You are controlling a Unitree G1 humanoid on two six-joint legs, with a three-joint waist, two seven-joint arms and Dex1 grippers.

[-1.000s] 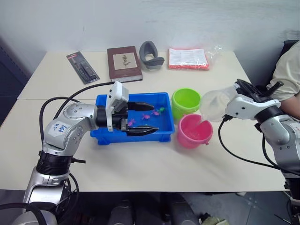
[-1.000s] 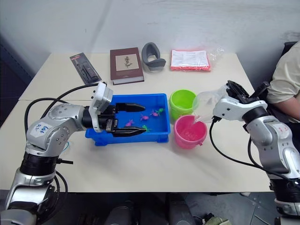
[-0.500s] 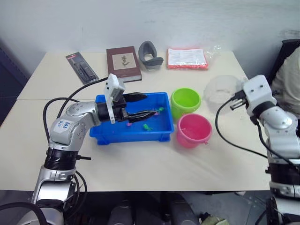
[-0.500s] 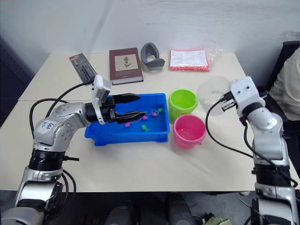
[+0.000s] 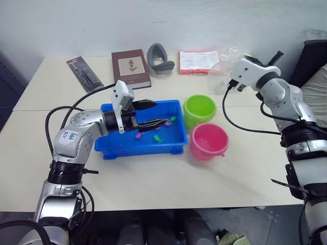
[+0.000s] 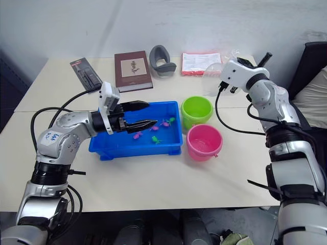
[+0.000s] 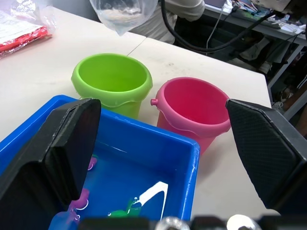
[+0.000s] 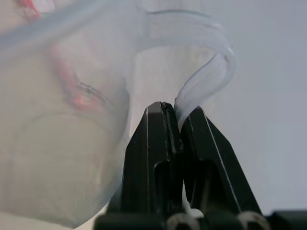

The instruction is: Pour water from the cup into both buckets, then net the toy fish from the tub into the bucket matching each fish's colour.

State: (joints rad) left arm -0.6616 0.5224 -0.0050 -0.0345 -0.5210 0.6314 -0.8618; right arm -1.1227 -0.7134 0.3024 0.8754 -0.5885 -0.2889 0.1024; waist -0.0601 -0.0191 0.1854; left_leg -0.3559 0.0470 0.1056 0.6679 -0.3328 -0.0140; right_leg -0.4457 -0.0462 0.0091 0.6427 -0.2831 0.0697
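Observation:
The blue tub (image 5: 118,148) holds water and several toy fish, among them a pink one (image 5: 139,136) and a green one (image 5: 158,138). My left gripper (image 5: 160,113) hangs open over the tub, its fingers (image 7: 72,139) wide apart with nothing between them. Right of the tub stand the lime green bucket (image 5: 201,109) and, nearer, the pink bucket (image 5: 209,141). My right gripper (image 8: 178,115) is shut on the handle of the clear cup (image 5: 220,76). The cup is held in the air behind the green bucket, toward its right.
Along the back of the table lie a black packaged tool (image 5: 84,74), a brown book (image 5: 131,68), a grey curved object (image 5: 159,58) and a red packet (image 5: 199,55). A seated person (image 5: 317,92) is at the right edge.
My right arm has lifted the cup from over the pink bucket and carried it back, behind the green bucket. My left gripper has turned and shifted a little over the tub.

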